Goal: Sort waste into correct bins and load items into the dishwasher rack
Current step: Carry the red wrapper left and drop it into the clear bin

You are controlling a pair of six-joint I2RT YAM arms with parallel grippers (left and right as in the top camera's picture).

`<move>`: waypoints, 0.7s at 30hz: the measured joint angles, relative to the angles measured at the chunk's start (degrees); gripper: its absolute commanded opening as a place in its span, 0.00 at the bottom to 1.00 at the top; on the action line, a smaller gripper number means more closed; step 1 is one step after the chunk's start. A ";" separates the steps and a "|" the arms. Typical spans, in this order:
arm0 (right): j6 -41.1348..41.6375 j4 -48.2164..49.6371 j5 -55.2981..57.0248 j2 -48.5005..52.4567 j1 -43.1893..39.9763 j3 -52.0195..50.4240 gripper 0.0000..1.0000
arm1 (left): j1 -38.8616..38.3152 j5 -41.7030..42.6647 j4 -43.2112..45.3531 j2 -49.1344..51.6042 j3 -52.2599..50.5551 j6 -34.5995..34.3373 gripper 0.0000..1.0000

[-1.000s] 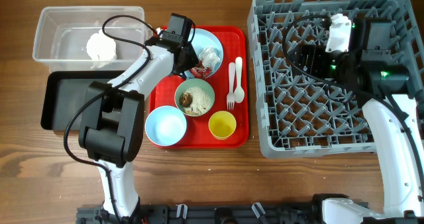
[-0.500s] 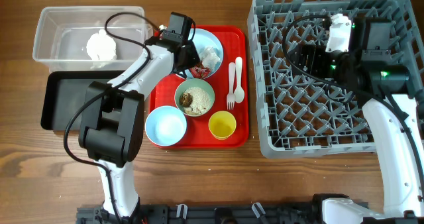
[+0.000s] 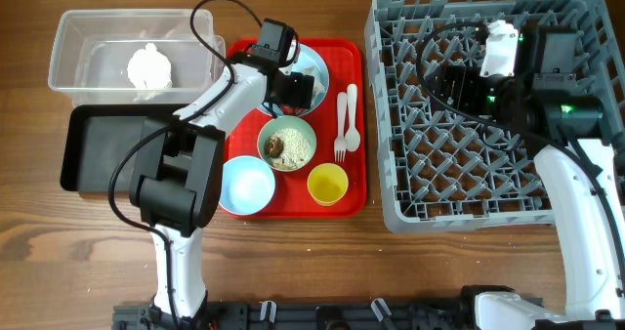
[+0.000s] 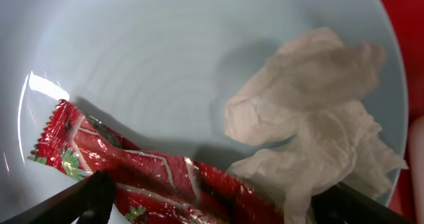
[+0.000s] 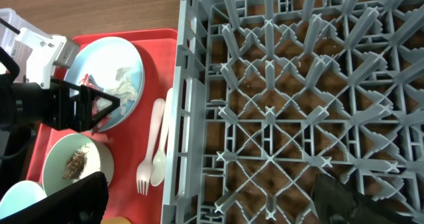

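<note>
My left gripper (image 3: 293, 84) hangs open low over the pale blue plate (image 3: 315, 61) on the red serving tray. In the left wrist view the red wrapper (image 4: 165, 181) lies on the plate (image 4: 146, 52) between the spread fingers of that gripper (image 4: 218, 207), with crumpled white paper (image 4: 318, 124) beside it. Nothing is gripped. My right gripper (image 3: 451, 81) stands open above the dishwasher rack (image 3: 586, 8), empty; its own view shows the gripper (image 5: 209, 204) over the rack's pegs (image 5: 298, 85).
On the red tray (image 3: 356, 205) sit a pale green bowl (image 3: 286, 144) with food scraps, a light blue bowl (image 3: 244, 185), a yellow cup (image 3: 327, 184), a fork (image 3: 341, 127) and a spoon (image 3: 352, 115). The clear tub (image 3: 88, 32) holds a paper ball (image 3: 149, 68). The black tray (image 3: 98, 149) lies below it.
The left gripper has shifted a little to the right over the plate and its jaws have spread wide. The right arm has not moved.
</note>
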 measured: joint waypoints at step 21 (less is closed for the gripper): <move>0.00 -0.02 0.07 0.00 0.00 0.00 1.00 | 4.44 0.55 -2.71 -5.90 2.08 -6.12 0.04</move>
